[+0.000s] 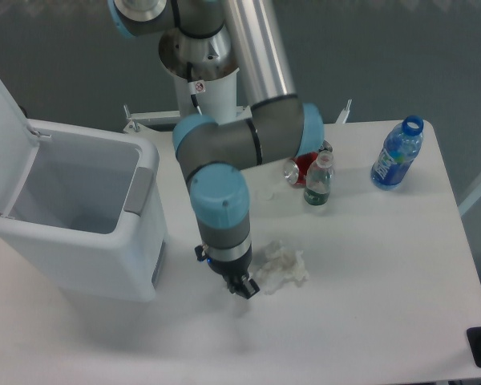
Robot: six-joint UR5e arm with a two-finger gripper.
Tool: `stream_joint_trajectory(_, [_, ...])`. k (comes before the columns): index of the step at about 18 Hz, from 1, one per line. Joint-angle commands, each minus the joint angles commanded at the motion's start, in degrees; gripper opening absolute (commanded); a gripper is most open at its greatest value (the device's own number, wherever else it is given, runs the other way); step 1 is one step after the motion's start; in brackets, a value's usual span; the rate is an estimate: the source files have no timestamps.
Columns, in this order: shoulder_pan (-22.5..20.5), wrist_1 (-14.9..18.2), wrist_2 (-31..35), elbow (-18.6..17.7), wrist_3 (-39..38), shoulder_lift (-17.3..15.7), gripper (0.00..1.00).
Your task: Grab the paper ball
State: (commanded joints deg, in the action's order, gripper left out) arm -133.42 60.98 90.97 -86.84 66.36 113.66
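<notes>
White table (385, 265) against grey wall; open white bin (80, 216) at left. Black gripper (244, 286) low over table, jaws' spread unclear. Small crumpled white paper ball (264, 192) partly hidden behind arm, left of small green-labelled bottle (318, 183); larger fluffy wad (282, 267) just right of gripper

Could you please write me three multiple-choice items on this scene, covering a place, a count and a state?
1. Where is the gripper?
A. Inside the bin
B. Low over the table, beside the large crumpled paper wad
C. Above the blue bottle

2. How many plastic bottles stand upright?
A. One
B. Two
C. Four

3. How is the bin's lid?
A. Open
B. Shut
C. Lying on the table

Answers:
1 B: the gripper hangs right at the large crumpled paper wad, on its bin side.
2 B: the blue bottle and the small clear bottle.
3 A: the bin shows its inside, with its lid swung up.
</notes>
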Motion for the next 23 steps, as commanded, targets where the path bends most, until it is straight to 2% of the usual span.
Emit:
stream_joint_trajectory(7, [-3.2,9.8,-5.2,-0.2,-0.2,-7.1,0.0])
stream_joint_trajectory(14, [-7.4,12.7,-7.6,-0.9,3.9,-11.4,0.0])
stream_joint_trajectory(23, [-8.7,14.3,-7.7,-0.9,5.8,-12.5,0.0])
